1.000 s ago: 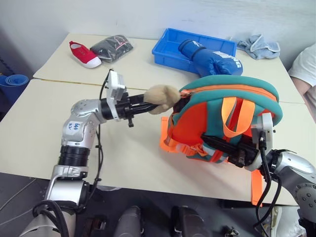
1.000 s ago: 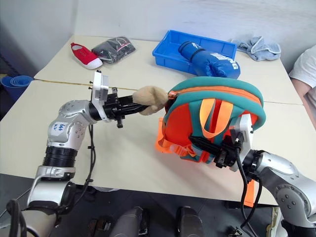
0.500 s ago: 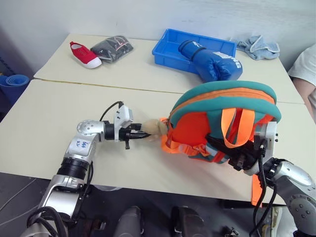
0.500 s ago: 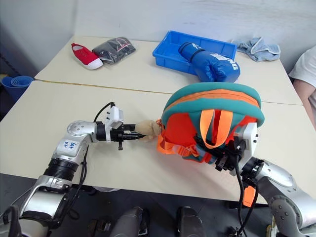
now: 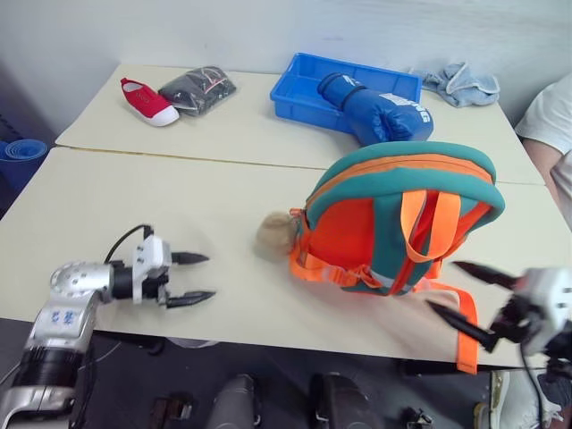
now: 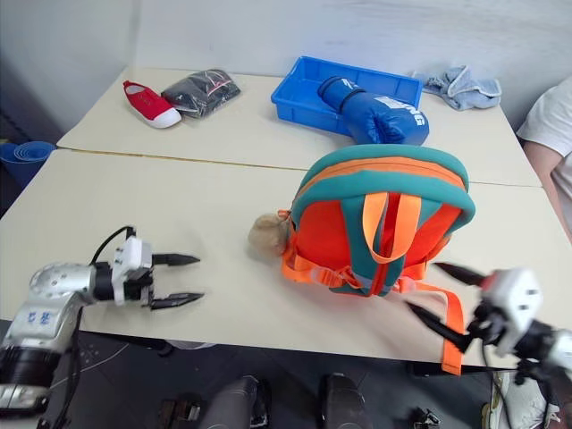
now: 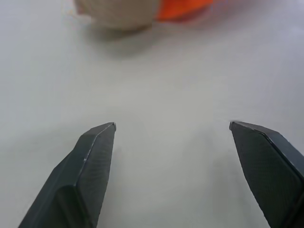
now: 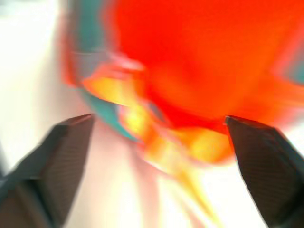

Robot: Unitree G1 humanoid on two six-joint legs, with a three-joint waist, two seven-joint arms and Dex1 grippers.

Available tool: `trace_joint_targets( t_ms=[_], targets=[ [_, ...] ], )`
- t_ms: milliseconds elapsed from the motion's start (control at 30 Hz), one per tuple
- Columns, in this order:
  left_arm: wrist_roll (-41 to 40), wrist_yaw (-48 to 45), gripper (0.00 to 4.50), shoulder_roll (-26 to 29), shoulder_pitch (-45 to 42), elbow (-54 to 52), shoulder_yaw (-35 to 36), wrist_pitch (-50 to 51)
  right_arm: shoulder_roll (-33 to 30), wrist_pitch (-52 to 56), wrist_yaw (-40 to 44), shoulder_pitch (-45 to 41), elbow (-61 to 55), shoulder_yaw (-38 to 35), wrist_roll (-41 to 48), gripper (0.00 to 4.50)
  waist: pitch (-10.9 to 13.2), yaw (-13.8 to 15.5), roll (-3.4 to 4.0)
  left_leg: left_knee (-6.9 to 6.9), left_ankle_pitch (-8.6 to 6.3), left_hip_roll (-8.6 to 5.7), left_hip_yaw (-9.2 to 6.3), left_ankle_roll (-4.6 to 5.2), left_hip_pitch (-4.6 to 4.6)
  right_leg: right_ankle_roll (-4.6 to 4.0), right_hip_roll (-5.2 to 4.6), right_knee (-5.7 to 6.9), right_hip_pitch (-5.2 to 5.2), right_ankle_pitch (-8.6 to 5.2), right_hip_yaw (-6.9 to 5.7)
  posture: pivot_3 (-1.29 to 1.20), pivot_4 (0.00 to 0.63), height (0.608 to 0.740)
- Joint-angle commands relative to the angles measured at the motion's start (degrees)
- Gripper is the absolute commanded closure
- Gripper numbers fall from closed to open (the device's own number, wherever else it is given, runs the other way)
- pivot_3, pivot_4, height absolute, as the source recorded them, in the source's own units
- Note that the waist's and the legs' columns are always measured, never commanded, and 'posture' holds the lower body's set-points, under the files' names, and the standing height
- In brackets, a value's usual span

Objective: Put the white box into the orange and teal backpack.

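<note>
The pale worktop (image 5: 134,188) carries everything here, made of two slabs meeting along a seam beyond both claws. On the nearer slab the orange and teal backpack (image 5: 393,223) stands upright between the two claws, strap side facing the camera, closer to the right claw than to the left. One loose orange strap (image 5: 463,326) trails from its base toward the worktop's near edge, passing just beside the right claw. The white box cannot be made out anywhere on the worktop.

Beyond the backpack, on the far slab, a blue tray (image 5: 308,89) lies with a blue boxing glove (image 5: 380,112) resting half in it and half over its near rim. Further along the far edge on the right claw's side lies a crumpled light-blue cloth (image 5: 460,82). A person's white sleeve (image 5: 554,112) shows at the edge past the right claw.

The left claw (image 5: 195,278) hovers low over the worktop, well apart from the backpack, its two black fingers spread wide with nothing between them. The right claw (image 5: 466,295) sits at the near edge just beside the backpack's base, fingers likewise spread and empty.

Far beyond the left claw lie a dark packaged bundle (image 5: 198,88) and a red shoe (image 5: 147,100), just beside each other. A tan plush bear (image 5: 273,237) rests on the worktop touching the backpack's side, facing the left claw.
</note>
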Motion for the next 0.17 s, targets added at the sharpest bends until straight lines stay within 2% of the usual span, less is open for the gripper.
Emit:
trace_joint_targets(
  t_ms=[33, 167],
  targets=[
    [-0.33, 3.23, 0.49, 1.5, 2.81, -4.49, 4.86, -2.45, -1.25, -10.69, 4.75, 1.36, 9.26, -4.22, -5.47, 0.01, 0.0, 0.28, 0.0, -0.08, -0.07, 0.0, 0.0, -0.08, 0.16, -0.06, -0.06, -0.03, 0.1, -0.03, -0.03, 0.0, 0.15, 0.74],
    [0.19, 4.46, 0.49, 2.18, 7.32, -7.25, 6.42, -3.84, -2.75, -16.36, 5.59, -2.03, 14.24, -3.02, -8.14, 0.01, 0.02, -0.22, 0.08, -0.37, -0.26, 0.0, 0.05, -0.43, 0.58, -0.24, -0.11, -0.14, 0.39, -0.14, -0.02, 0.0, 0.15, 0.74]
  ],
)
